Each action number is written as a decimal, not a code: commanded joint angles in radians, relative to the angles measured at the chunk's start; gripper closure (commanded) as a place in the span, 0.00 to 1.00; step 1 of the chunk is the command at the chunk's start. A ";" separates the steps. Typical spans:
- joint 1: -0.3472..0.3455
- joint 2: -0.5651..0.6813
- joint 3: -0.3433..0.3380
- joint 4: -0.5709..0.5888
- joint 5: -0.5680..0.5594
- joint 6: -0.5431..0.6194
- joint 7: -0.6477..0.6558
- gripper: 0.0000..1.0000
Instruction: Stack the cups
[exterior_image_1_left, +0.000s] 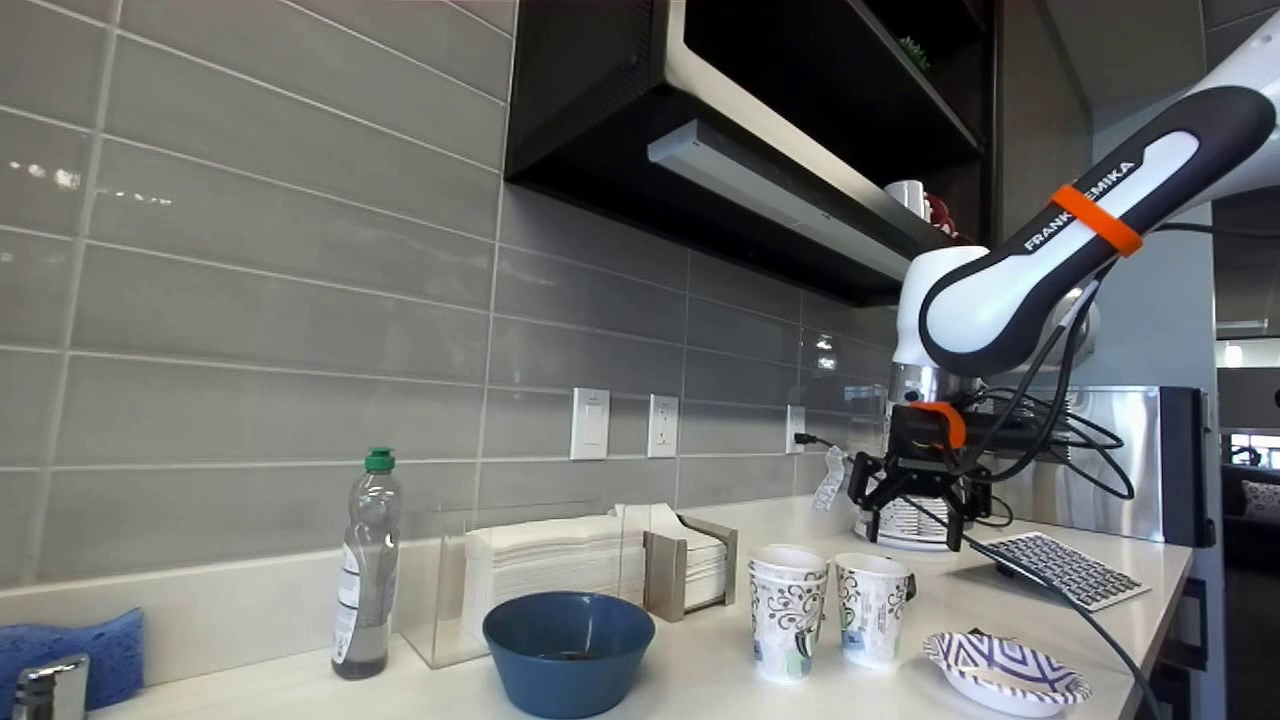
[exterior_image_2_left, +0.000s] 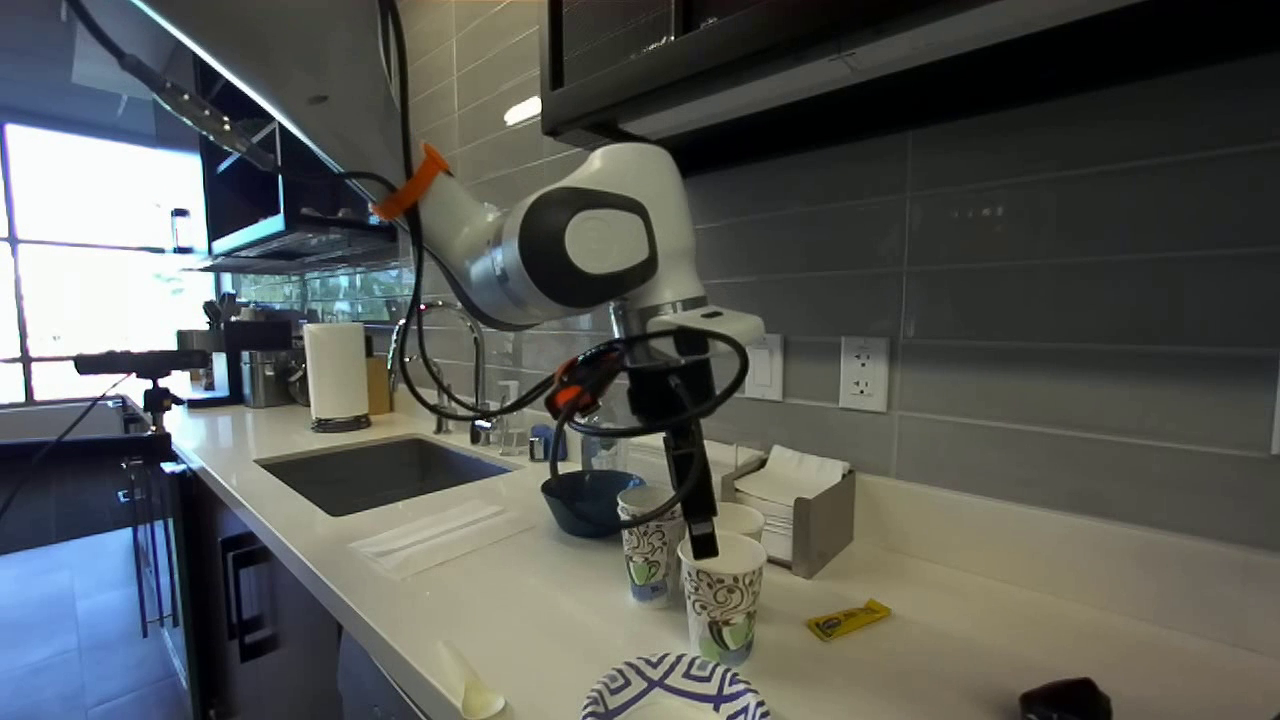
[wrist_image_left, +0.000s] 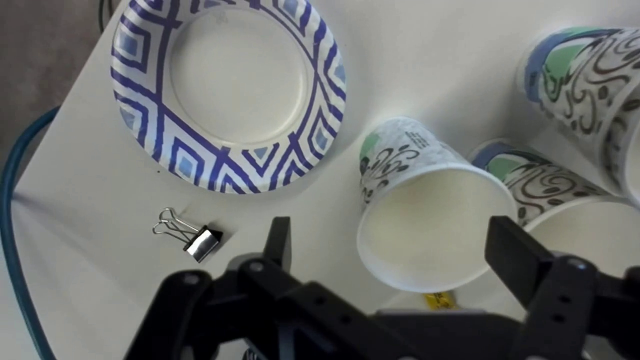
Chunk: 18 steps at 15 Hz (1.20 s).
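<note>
Along the back edge of the smooth white countertop (exterior_image_2_left: 560, 640) are a clear plastic dish-soap bottle (exterior_image_1_left: 368, 570), matt paper napkins (exterior_image_2_left: 790, 475) and, above them, glossy wall tiles (exterior_image_1_left: 280, 300). Toward the front edge, the paper plate (wrist_image_left: 240, 75) has a faint sheen and the binder clip (wrist_image_left: 202, 244) shows shiny metal. Between, the printed paper cups (exterior_image_1_left: 873, 612) look matt, the blue bowl (exterior_image_1_left: 565, 680) smooth.

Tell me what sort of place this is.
Most likely a kitchen, perhaps a shared office one: in an exterior view there is a sink set into the counter and a paper towel roll; in an exterior view, a blue sponge.
</note>
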 joint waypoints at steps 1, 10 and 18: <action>0.003 0.050 -0.026 0.016 0.018 0.007 0.021 0.00; 0.014 0.131 -0.067 0.028 0.061 0.086 -0.001 0.61; 0.010 0.111 -0.083 0.024 0.031 0.093 0.031 1.00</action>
